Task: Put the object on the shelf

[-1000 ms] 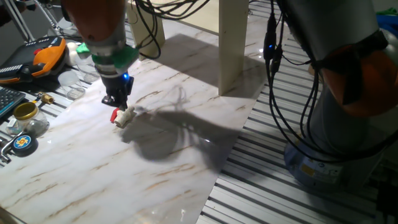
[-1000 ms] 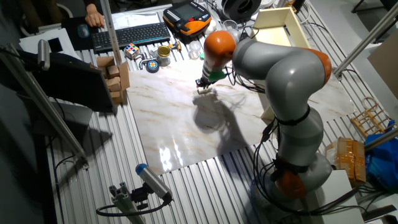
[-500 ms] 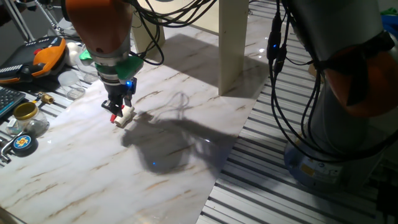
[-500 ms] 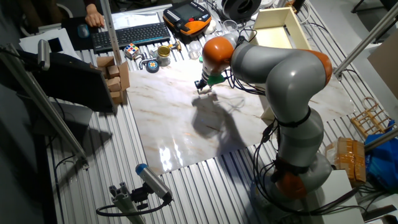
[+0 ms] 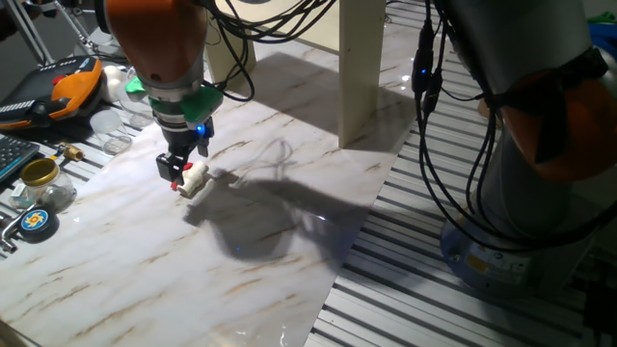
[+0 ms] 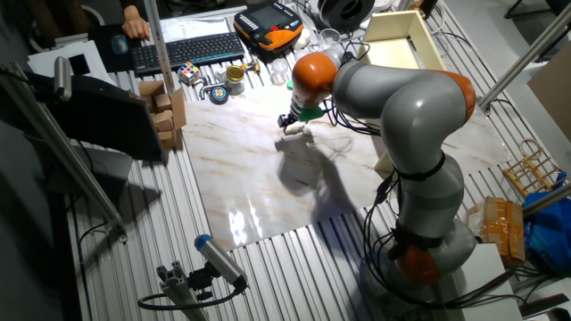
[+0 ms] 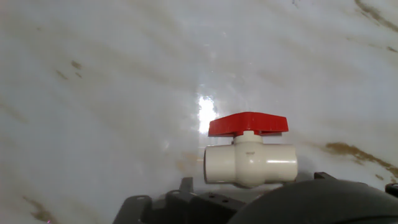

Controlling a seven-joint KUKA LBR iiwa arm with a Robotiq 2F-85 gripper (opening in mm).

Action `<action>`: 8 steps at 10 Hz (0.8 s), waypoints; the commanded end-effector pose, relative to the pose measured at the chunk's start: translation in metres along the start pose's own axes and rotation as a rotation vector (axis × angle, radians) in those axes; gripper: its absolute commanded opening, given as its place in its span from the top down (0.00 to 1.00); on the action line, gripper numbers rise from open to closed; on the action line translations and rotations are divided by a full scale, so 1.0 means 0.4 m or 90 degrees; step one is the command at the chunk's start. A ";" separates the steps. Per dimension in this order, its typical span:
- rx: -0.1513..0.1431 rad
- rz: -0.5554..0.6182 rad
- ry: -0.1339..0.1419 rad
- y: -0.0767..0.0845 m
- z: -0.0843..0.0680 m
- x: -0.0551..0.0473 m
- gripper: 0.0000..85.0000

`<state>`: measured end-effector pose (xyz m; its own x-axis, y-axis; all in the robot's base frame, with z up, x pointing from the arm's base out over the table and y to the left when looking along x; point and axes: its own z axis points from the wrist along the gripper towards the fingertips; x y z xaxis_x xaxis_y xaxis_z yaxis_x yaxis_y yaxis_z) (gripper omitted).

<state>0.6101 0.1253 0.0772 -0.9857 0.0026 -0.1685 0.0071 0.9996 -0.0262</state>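
The object (image 5: 193,178) is a small white plastic fitting with a red handle. My gripper (image 5: 181,172) is opening just above it and it rests on the marble board, at the board's left side. In the other fixed view the object (image 6: 297,130) lies on the board under the gripper (image 6: 290,124). In the hand view the object (image 7: 250,163) lies crosswise, red handle up, close to the hand; my fingertips show at the bottom edge there. The shelf (image 5: 362,67) stands behind and to the right, only two beige legs and part of a panel between them showing; its top (image 6: 403,40) shows in the other fixed view.
A brass-lidded jar (image 5: 40,173), an orange and black pendant (image 5: 72,82) and small parts lie off the board's left edge. Black cables (image 5: 429,145) hang by the arm's base on the right. A keyboard (image 6: 183,49) lies beyond the board.
The gripper has opened, leaving the object on the marble board. The shadow under it lies about where it did before.
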 end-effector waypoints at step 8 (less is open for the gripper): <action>0.003 0.005 0.000 -0.008 0.050 -0.014 0.00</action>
<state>0.6190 0.1215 0.0583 -0.9855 0.0121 -0.1690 0.0171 0.9994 -0.0287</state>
